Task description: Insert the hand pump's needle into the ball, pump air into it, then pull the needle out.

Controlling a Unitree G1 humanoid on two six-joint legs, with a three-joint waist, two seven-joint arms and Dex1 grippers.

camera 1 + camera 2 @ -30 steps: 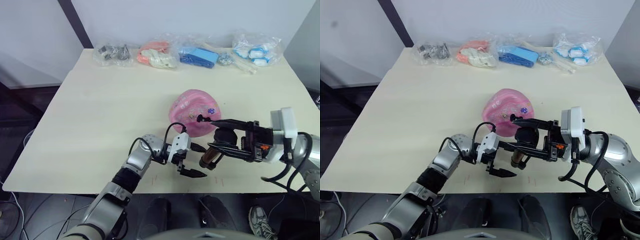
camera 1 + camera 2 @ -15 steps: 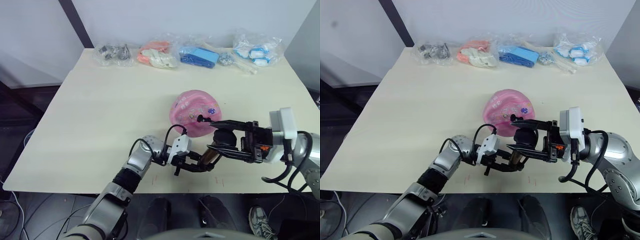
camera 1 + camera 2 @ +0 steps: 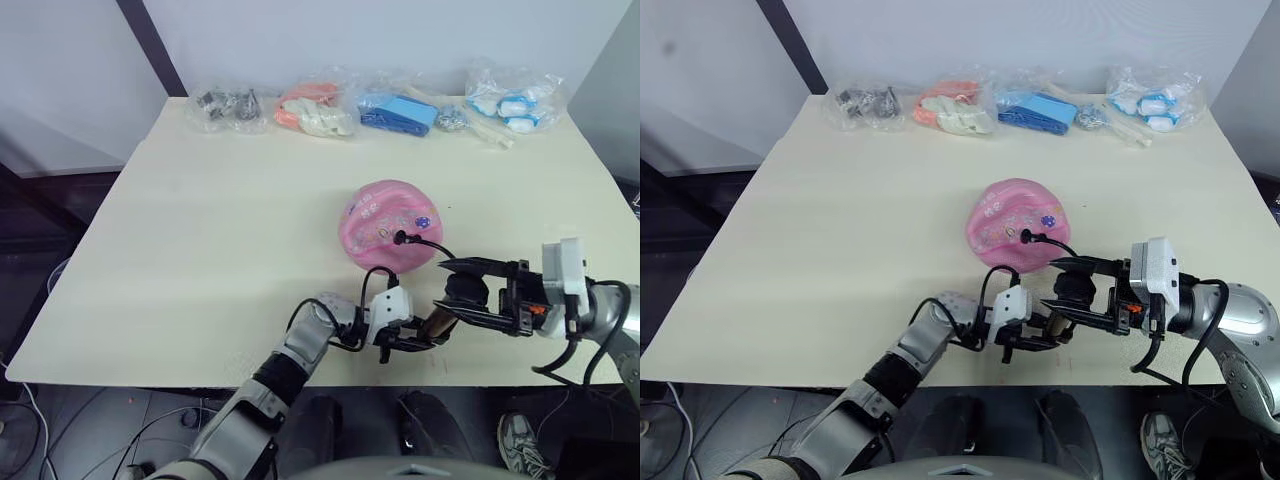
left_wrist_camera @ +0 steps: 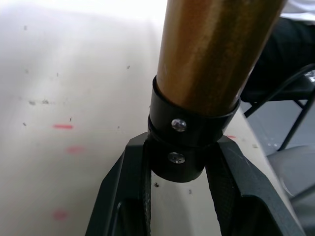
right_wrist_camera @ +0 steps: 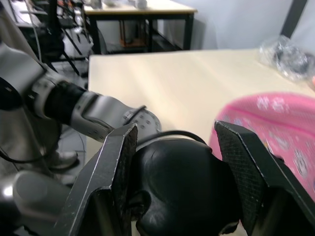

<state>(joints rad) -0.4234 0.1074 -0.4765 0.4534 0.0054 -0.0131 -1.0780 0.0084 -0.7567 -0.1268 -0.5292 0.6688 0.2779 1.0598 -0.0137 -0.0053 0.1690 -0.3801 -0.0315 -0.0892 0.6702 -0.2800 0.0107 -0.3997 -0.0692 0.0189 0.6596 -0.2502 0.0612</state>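
The pink ball (image 3: 392, 224) rests on the table's middle right. A black hose fitting (image 3: 400, 237) sits against the ball's near side; the needle's pin is hidden there. From it the thin hose (image 3: 432, 246) curves down to the hand pump (image 3: 438, 322), which slants near the front edge. My left gripper (image 3: 406, 341) is shut on the pump's lower black end cap (image 4: 184, 147), below the bronze cylinder (image 4: 211, 54). Shut on the pump's black handle (image 5: 182, 189) is my right gripper (image 3: 466, 291), with a finger (image 5: 115, 172) on each side.
Several clear bags of small items (image 3: 312, 110) line the table's far edge. The beige table (image 3: 200, 240) has open surface to the left and behind the ball. Both grippers work close to the front edge (image 3: 200, 372).
My left gripper, open a second ago, moved right and closed on the pump's lower end. The right gripper and the handle shifted slightly right and toward the front edge. The ball stayed put.
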